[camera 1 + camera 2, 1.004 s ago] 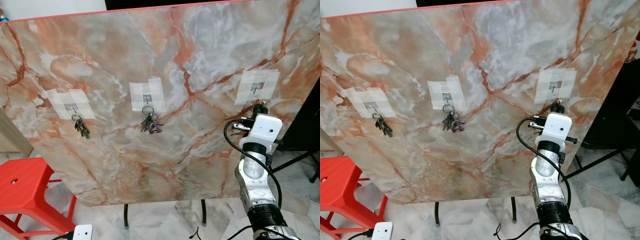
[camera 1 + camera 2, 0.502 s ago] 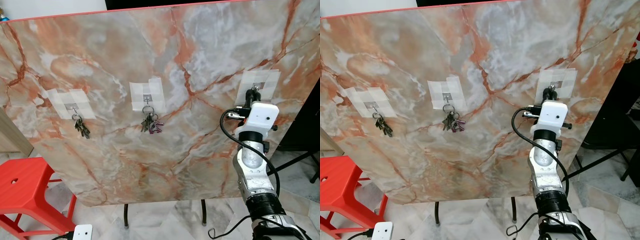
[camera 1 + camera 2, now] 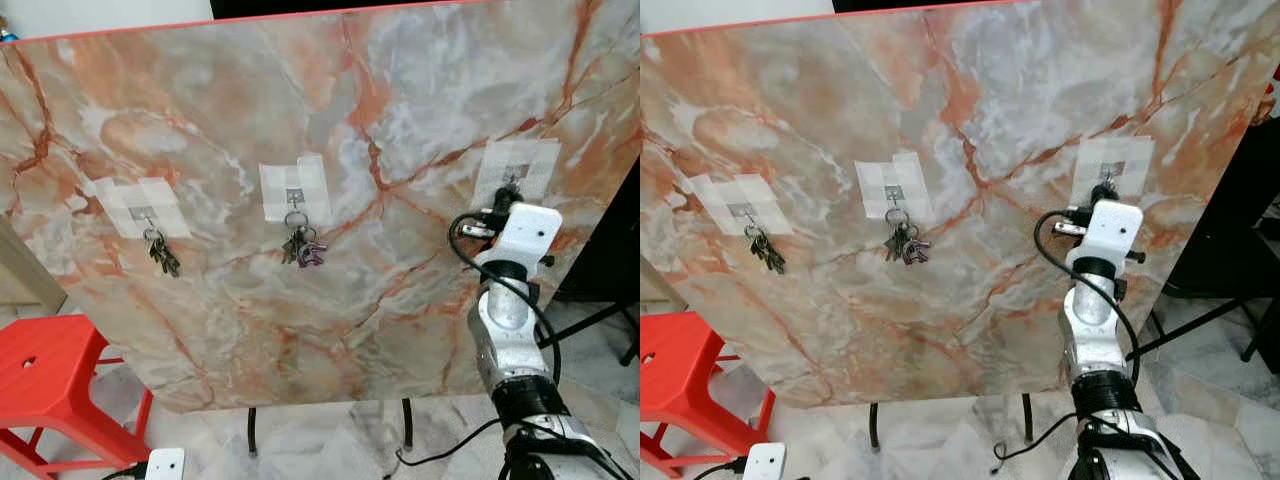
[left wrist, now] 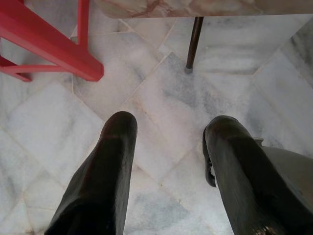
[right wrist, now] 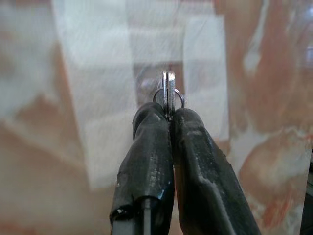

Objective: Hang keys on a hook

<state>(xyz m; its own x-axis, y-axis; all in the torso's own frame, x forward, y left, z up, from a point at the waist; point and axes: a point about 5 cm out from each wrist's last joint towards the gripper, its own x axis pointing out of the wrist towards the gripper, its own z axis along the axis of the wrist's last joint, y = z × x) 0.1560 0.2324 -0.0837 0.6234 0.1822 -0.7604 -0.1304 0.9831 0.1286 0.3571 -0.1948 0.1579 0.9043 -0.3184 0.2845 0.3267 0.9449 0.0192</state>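
A marbled board point(image 3: 300, 110) stands upright before me with three taped hook patches. Key bunches hang on the left hook point(image 3: 146, 214) and the middle hook point(image 3: 294, 196). My right gripper point(image 5: 169, 115) is raised against the right hook patch point(image 3: 515, 170), shut on a metal key point(image 5: 168, 93) ring, held edge-on right at the hook plate. From the head, the black fingers show beyond the white wrist point(image 3: 525, 235). My left gripper point(image 4: 168, 134) hangs low over the marble floor, open, nothing between its fingers.
A red plastic stool point(image 3: 50, 380) stands at the lower left beside the board. Black stand legs point(image 3: 405, 425) hold the board over the pale marble floor. A dark stand sits at the right edge point(image 3: 610, 300).
The right wrist rose toward the right hook patch half a second ago, then eased slightly right and down while staying at the patch. The left arm has not moved.
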